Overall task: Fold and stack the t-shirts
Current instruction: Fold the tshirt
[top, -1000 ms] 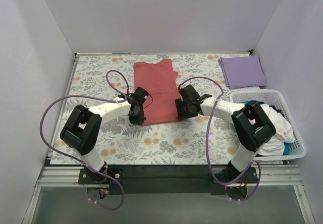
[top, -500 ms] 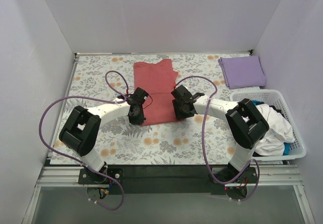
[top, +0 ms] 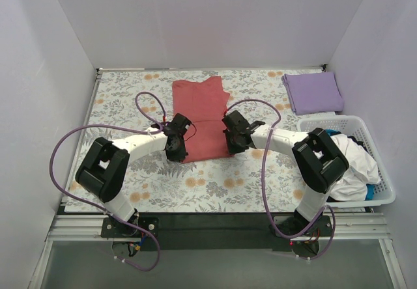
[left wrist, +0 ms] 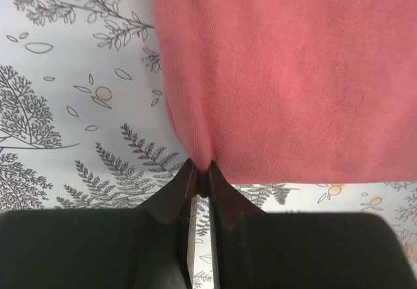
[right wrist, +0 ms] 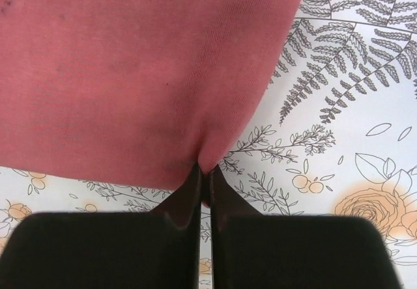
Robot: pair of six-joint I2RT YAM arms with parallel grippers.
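Observation:
A salmon-red t-shirt [top: 202, 116] lies lengthwise in the middle of the floral table cloth, folded into a narrow strip. My left gripper [top: 177, 147] is shut on its near left corner, and the cloth [left wrist: 287, 74] bunches between the black fingertips [left wrist: 186, 181]. My right gripper [top: 234, 142] is shut on the near right corner, pinching the red fabric [right wrist: 130, 68] at its hem. A lavender-purple t-shirt [top: 313, 92] sits folded at the back right of the table.
A white slatted basket [top: 384, 194] with white and blue clothes stands at the right edge. Purple cables loop over both arms. Grey walls close in the table on three sides.
My right gripper moved left onto the red t-shirt's near right corner and shut on it. The left gripper has kept its grip and place.

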